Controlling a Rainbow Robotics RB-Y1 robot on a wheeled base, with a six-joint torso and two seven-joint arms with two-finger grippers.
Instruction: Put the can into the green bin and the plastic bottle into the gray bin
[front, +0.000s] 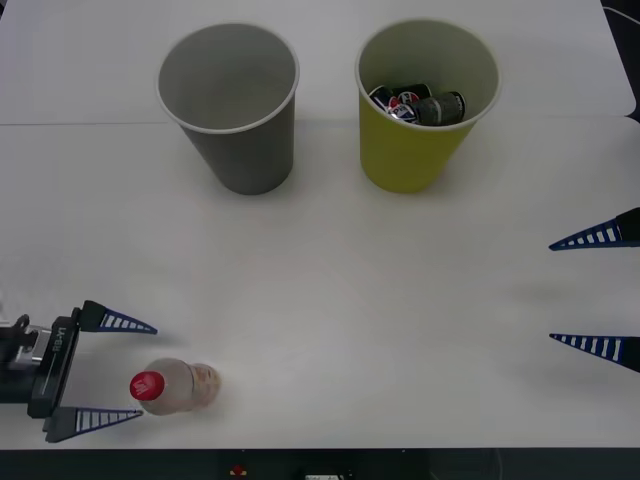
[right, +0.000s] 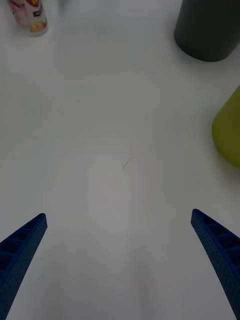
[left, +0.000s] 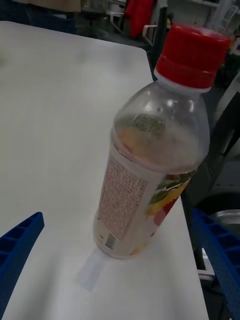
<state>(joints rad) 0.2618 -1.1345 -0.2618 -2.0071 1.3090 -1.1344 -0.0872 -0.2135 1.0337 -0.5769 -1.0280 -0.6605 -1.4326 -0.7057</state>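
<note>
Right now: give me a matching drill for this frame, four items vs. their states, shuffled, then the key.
Column 1
1. gray bin
2. green bin
3. bottle
4. right gripper

Column 2
A. holds cans
B. stands upright just ahead of the open fingers of the left gripper
C. open at the table's right edge, nothing between its fingers
D. nothing inside

Pairs: 1-D, 2-A, 3-B, 4-C

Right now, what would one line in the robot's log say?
can: in green bin | bottle: upright on table, just ahead of open left gripper fingers, not gripped | gray bin: empty | right gripper: open, idle at right edge
</note>
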